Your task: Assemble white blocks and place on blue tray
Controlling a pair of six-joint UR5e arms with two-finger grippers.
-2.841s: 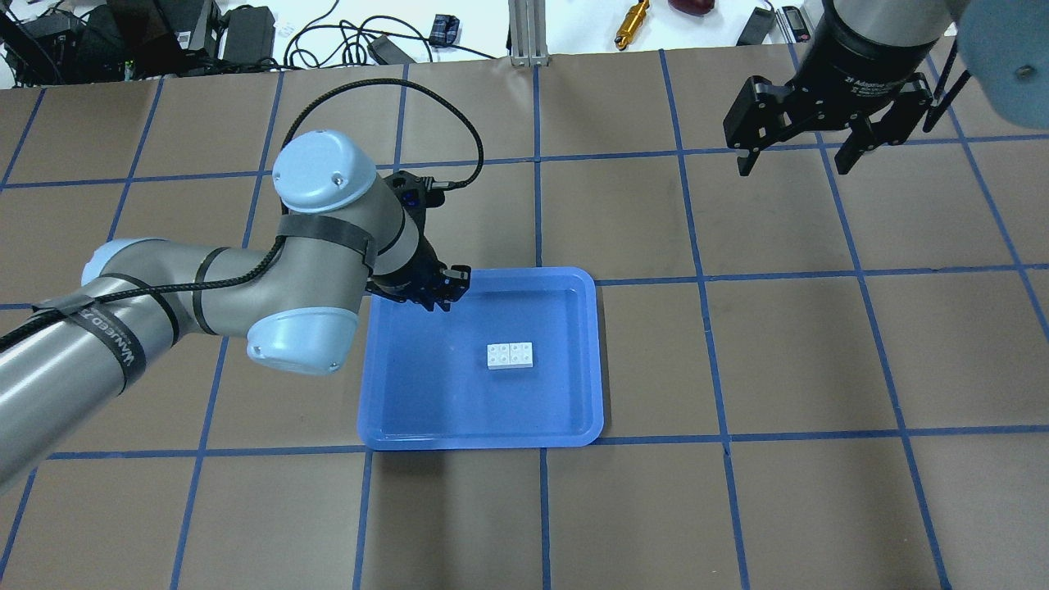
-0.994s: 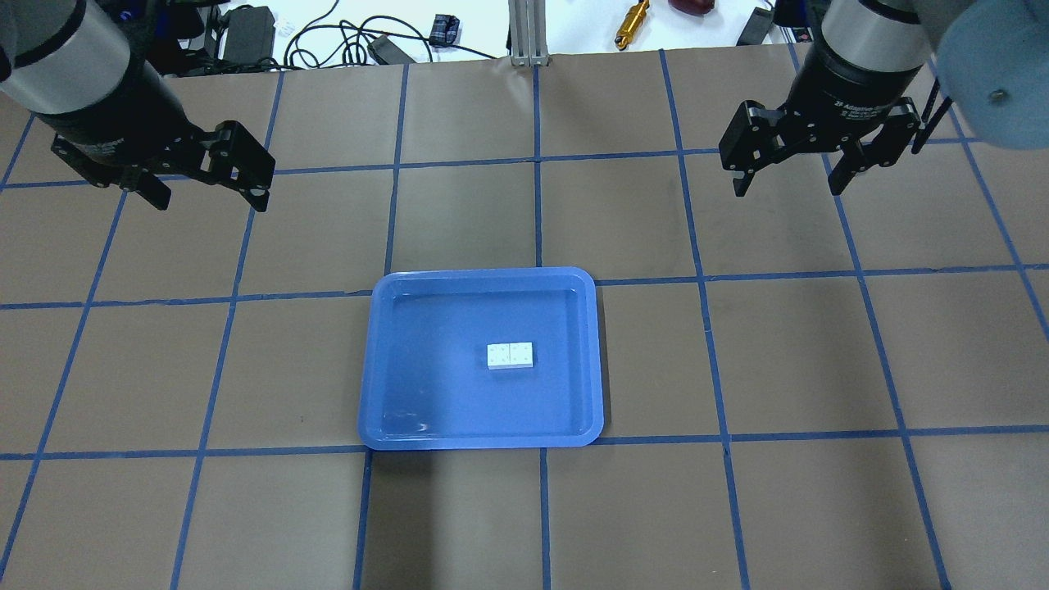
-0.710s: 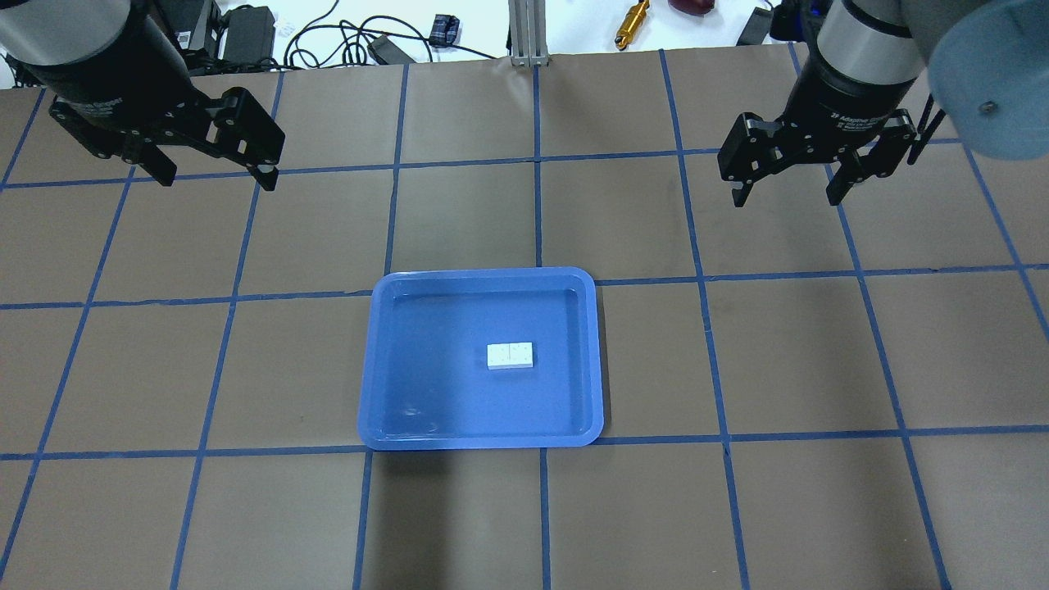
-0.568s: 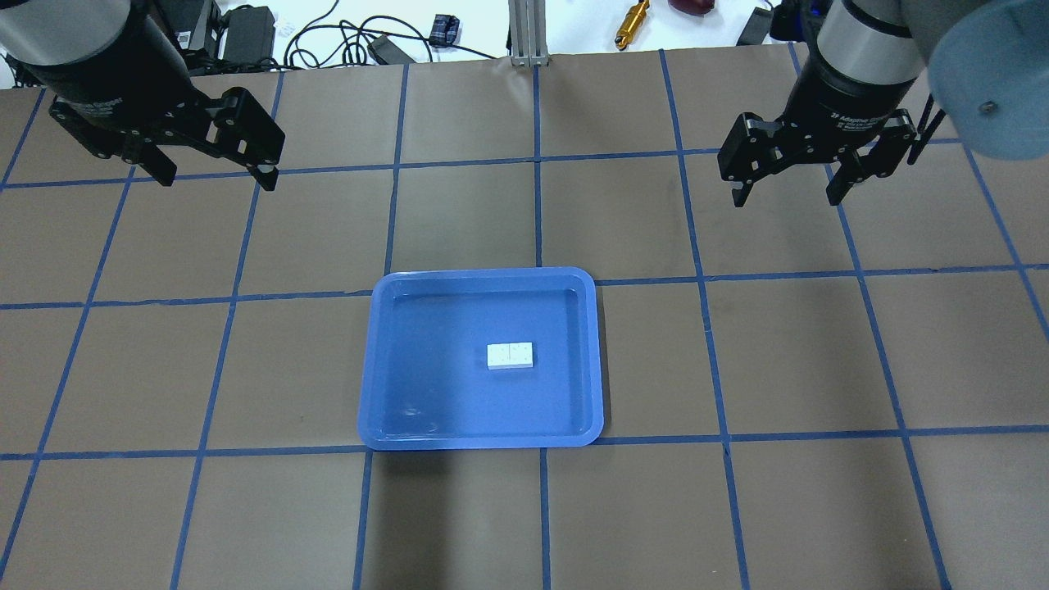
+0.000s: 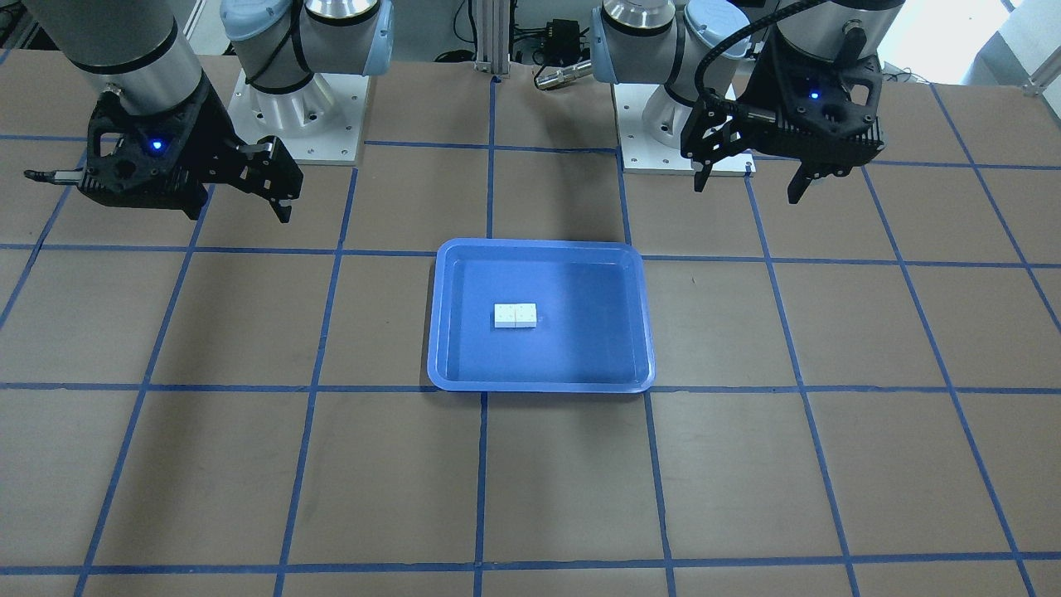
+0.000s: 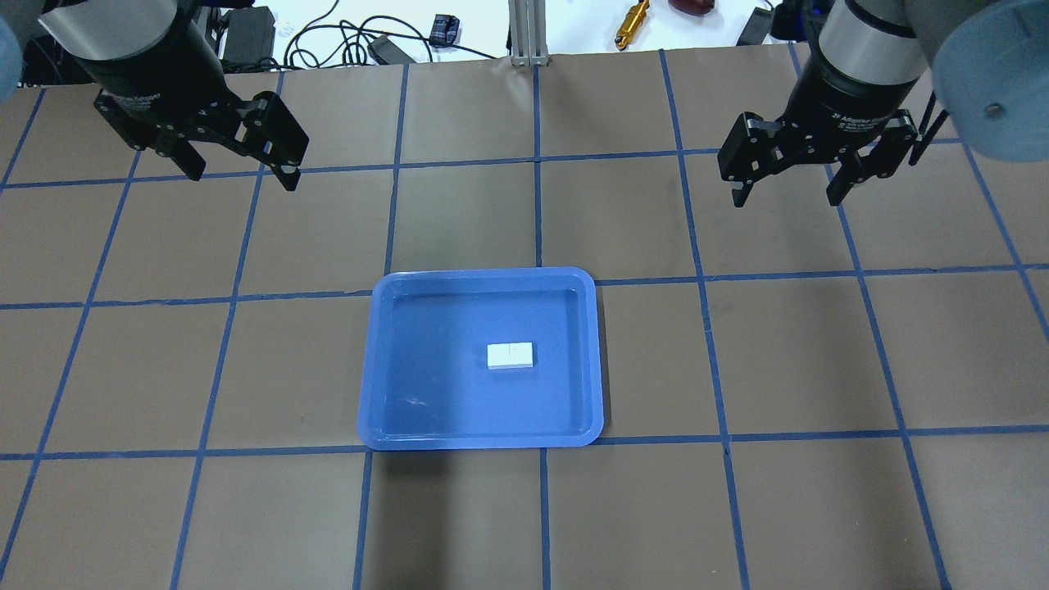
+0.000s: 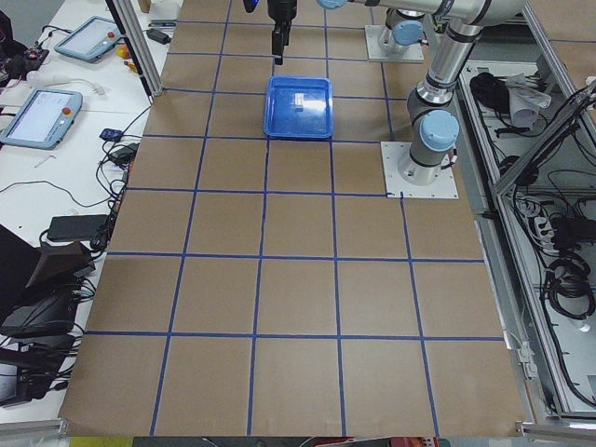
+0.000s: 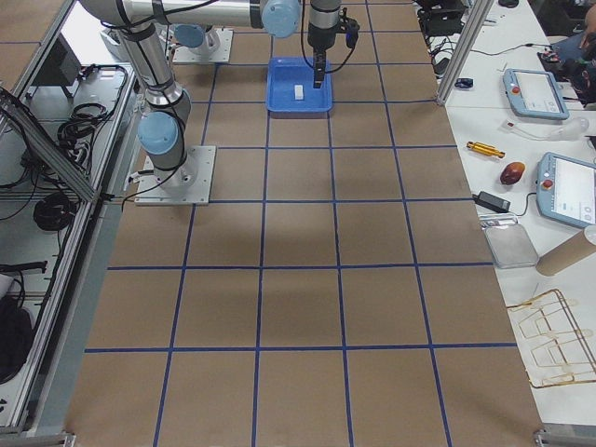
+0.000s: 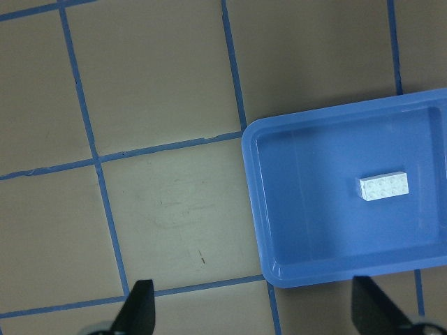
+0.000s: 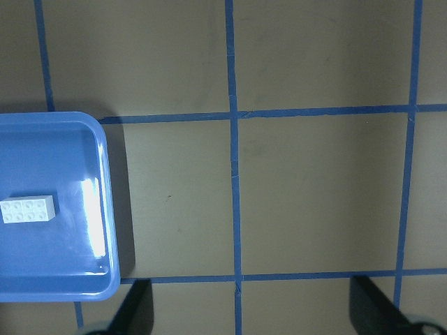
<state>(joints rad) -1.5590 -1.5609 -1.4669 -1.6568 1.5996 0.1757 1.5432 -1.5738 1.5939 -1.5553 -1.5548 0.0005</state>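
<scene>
The two white blocks (image 6: 510,355) are joined into a short bar that lies flat inside the blue tray (image 6: 426,393), right of its middle. The bar (image 5: 515,315) also shows in the front view on the tray (image 5: 580,348). My left gripper (image 6: 243,179) hangs open and empty above the table, far back and left of the tray. My right gripper (image 6: 787,199) hangs open and empty, far back and right of it. The left wrist view shows the bar (image 9: 383,186) in the tray (image 9: 307,223), and the right wrist view shows the bar (image 10: 26,209) too.
Both robot bases (image 5: 290,108) stand at the table's robot side. Cables and a brass part (image 6: 633,20) lie beyond the far edge. Blue tape lines grid the brown table (image 6: 737,508) around the tray. Teach pendants (image 8: 535,93) rest on side benches.
My left arm has lifted away from the tray's back left corner to the far left, then drifted slightly right. The bar has stayed put, and the right gripper has moved slightly down.
</scene>
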